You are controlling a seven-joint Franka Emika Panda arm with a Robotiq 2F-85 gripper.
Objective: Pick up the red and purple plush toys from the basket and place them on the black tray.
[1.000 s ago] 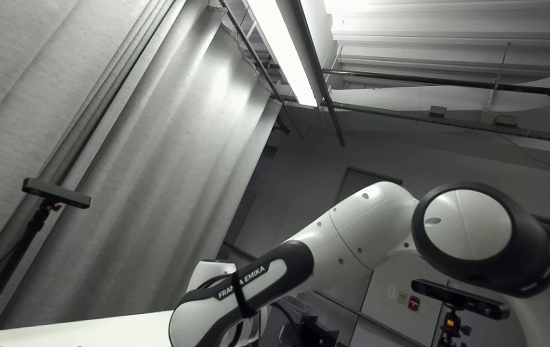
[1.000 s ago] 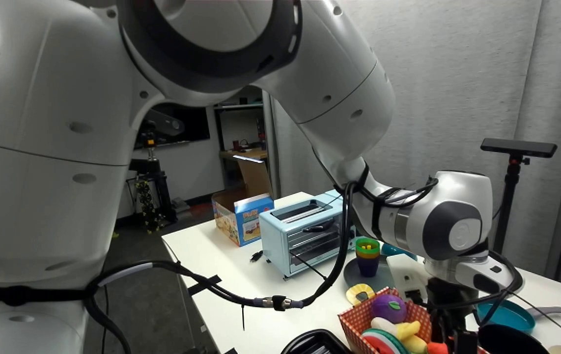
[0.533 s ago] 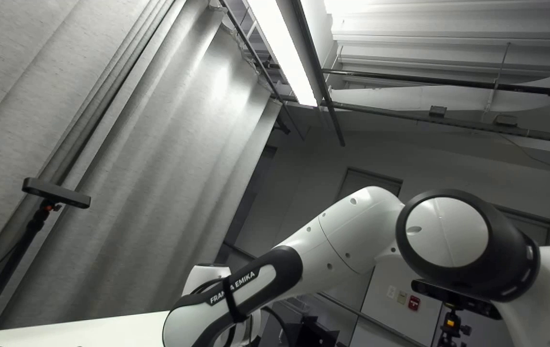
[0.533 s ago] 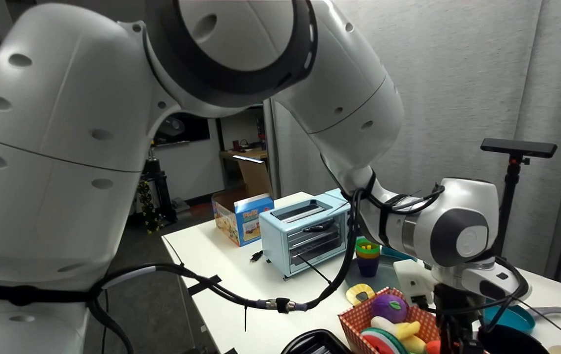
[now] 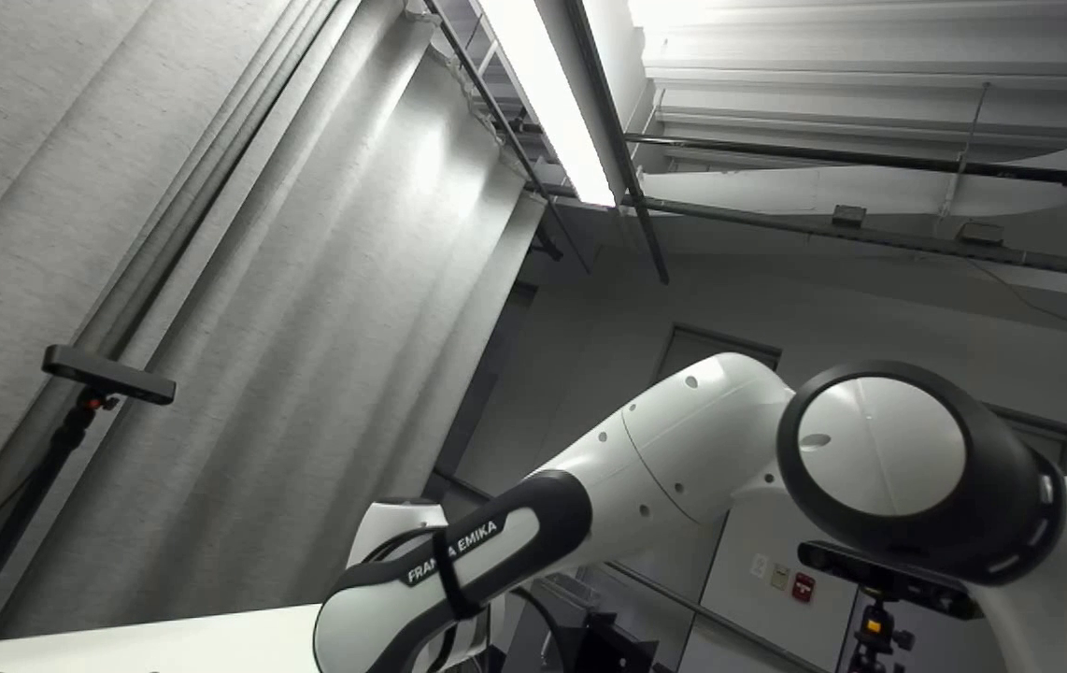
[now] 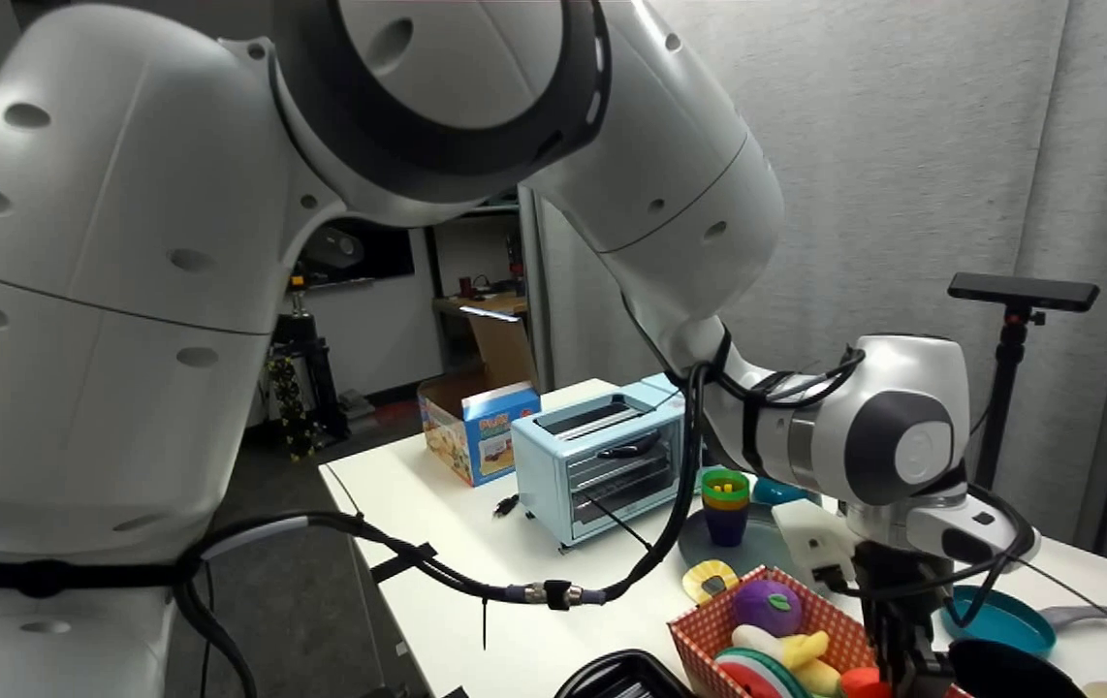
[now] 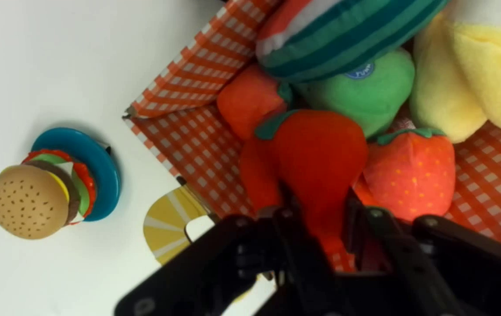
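Note:
In the wrist view my gripper [image 7: 316,195] is shut on a red plush toy [image 7: 320,149] with a green leaf, its sides pinched between the dark fingers [image 7: 292,237]. That toy is over the red-checked basket [image 7: 202,74]; I cannot tell whether it still touches what lies beneath. Around it sit a smaller red toy [image 7: 250,98], a strawberry [image 7: 413,175], a green toy [image 7: 364,92] and a watermelon slice [image 7: 347,39]. The purple plush toy [image 6: 768,607] rests in the basket's far corner in an exterior view, out of the wrist view. Beside the basket is the black tray [image 6: 623,669], partly cut off.
A toy burger [image 7: 31,202] lies by the basket with a blue dish [image 7: 108,180], near a yellow slice [image 7: 167,224]. A light-blue toaster oven [image 6: 602,456], stacked cups [image 6: 726,509], a teal pan [image 6: 999,625] and a black pot [image 6: 1009,669] stand around on the white table.
My hand first dipped a little, then rose back and shifted slightly toward the toys. The jaws have drawn together on the red plush toy. Basket, purple toy and tray have stayed put.

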